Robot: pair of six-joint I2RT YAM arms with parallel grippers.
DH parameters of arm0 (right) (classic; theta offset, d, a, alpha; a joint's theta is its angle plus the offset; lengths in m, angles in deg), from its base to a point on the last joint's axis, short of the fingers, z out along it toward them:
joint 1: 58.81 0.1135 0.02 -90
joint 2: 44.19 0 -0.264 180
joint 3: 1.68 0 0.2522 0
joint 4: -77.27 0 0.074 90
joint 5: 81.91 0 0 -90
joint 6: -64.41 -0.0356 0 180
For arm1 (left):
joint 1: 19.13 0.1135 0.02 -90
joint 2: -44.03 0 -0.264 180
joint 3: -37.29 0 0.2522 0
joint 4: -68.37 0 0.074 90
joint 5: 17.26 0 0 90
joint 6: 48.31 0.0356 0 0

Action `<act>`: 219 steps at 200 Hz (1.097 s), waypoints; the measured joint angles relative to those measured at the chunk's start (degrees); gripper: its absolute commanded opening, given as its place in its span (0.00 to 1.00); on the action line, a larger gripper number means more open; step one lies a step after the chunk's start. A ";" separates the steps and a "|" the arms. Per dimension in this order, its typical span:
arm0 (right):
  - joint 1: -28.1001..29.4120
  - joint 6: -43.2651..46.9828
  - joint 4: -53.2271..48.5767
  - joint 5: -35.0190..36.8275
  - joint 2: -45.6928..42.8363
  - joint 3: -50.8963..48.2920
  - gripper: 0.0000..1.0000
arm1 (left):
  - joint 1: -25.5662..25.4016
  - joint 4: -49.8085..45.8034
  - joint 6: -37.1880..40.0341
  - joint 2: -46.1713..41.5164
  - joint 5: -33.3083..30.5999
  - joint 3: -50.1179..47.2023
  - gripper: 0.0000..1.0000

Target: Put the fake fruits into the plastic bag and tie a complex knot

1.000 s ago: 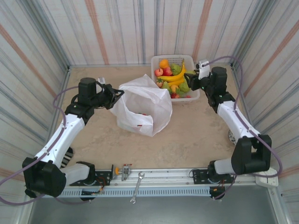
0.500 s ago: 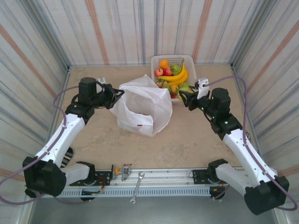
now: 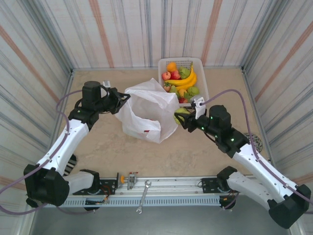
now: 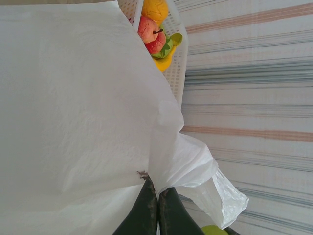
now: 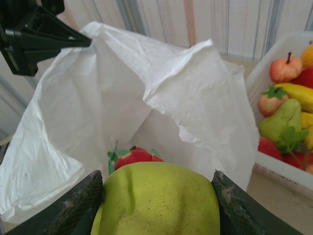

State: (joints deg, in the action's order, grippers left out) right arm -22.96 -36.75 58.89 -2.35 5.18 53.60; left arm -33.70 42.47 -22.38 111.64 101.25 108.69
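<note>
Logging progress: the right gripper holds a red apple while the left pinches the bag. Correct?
No: the right gripper holds a green fruit, not red, per the right wrist view; the left gripper does pinch the plastic bag.

Left arm (image 3: 66,142) runs from its base at 7 o'clock, with the wrist turned toward 3 o'clock. Left gripper (image 3: 122,99) is pinched tight on the plastic bag (image 3: 146,110). Right arm (image 3: 254,161) reaches from 5 o'clock toward 10 o'clock. Right gripper (image 3: 181,119) clamps a green pear (image 5: 159,200) between half-spread fingers.
</note>
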 measured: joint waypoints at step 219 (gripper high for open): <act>9.86 -0.33 22.29 6.73 29.73 1.95 0.56 | -0.94 1.05 -0.02 0.00 0.00 -0.24 0.00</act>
State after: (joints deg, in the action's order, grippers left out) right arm -13.10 -37.07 81.18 4.39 34.90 55.55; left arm -34.64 43.52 -22.40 111.64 101.25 108.45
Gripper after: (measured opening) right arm 0.568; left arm 0.048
